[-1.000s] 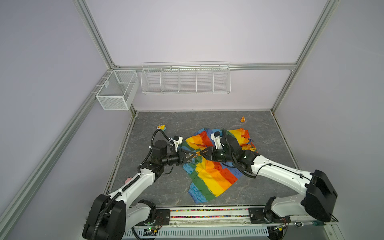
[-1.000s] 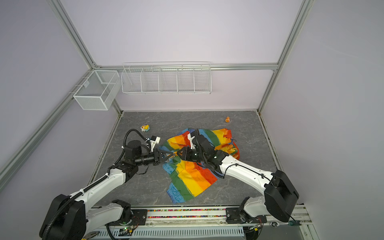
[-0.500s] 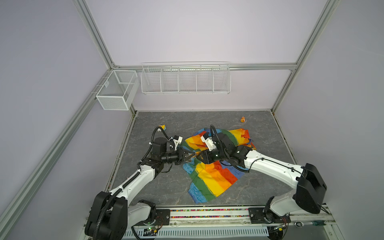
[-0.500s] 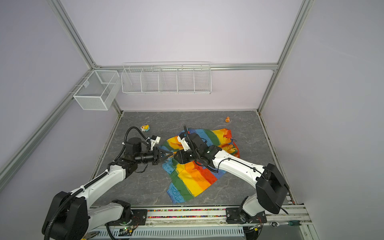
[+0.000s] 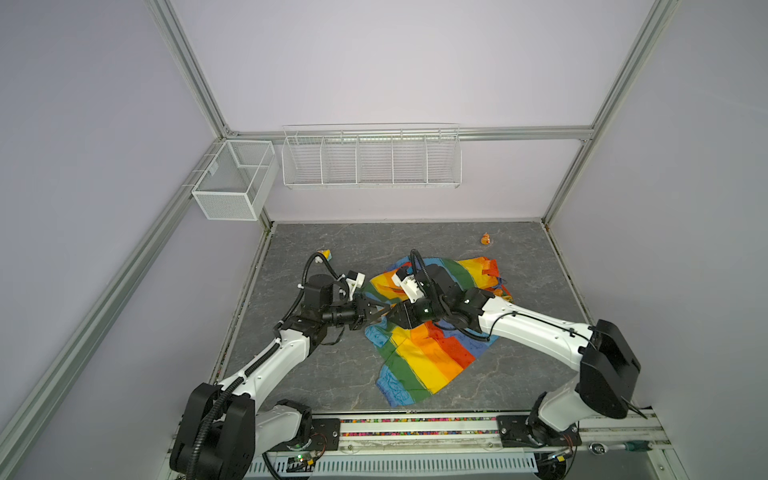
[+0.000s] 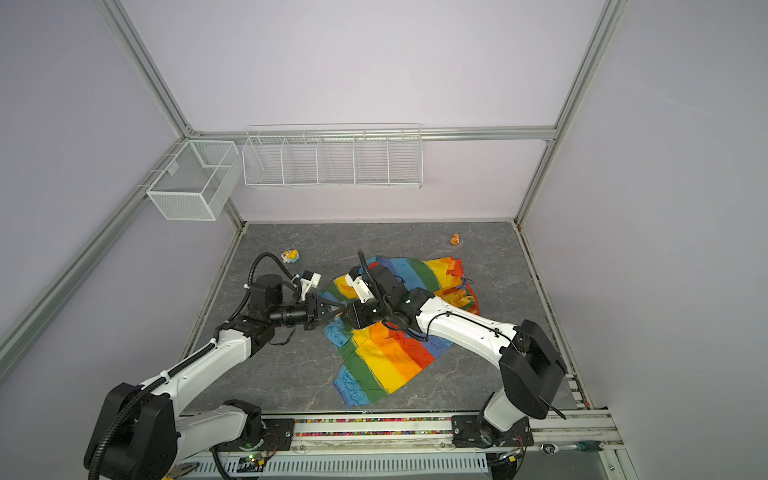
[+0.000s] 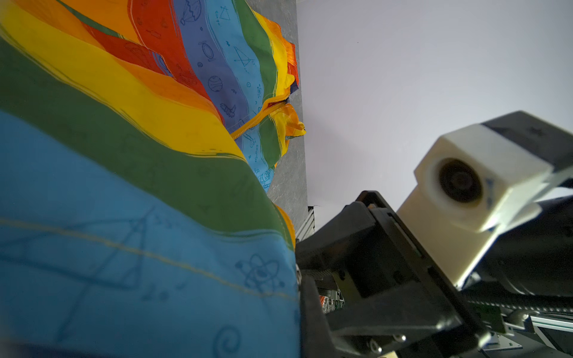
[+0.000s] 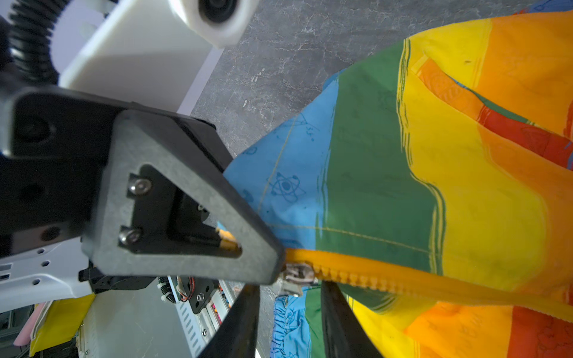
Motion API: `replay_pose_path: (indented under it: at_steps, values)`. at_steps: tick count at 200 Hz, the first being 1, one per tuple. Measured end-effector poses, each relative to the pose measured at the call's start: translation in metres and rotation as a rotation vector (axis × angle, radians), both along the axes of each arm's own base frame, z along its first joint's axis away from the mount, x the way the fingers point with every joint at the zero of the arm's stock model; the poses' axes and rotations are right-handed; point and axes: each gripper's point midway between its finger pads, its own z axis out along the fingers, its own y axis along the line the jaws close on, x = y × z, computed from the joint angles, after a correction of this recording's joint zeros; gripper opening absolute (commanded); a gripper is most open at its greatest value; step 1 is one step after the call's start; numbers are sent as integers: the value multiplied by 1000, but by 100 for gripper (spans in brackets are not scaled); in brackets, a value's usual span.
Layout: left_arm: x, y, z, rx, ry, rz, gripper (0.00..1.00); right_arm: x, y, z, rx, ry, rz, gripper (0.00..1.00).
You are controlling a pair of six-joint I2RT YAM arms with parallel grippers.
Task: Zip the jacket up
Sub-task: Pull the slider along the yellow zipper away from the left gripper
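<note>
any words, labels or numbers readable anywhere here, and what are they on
No text reads clearly.
On the thin rainbow-striped rain jacket: printed doodles (atom, triangles, planets) with small scribbles beside them, too blurred to read.
On the white plastic wrist camera housing: faint blue marks, unreadable.

Rainbow jacket (image 7: 130,192) beside white camera housing (image 7: 474,186)

Zip band (image 8: 403,280) end prob. hidden inside left end effector (image 8: 274,266)
</note>
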Motion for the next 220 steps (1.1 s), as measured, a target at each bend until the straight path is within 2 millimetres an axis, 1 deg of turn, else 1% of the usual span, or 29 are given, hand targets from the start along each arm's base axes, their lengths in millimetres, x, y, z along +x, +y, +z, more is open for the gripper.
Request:
replay_pose_path:
  at_steps: [66,100,165,220]
  values:
    - [0,0,0,-1,3,2,0,0,2,-1,3,13,-3,25]
    - [0,0,0,-3,6,0,0,2,1,-4,-1,21,-15,17]
    - [1,0,0,0,1,8,0,5,0,-2,12,39,-29,7]
    - [2,1,0,1,2,10,0,3,-3,0,36,50,-28,7]
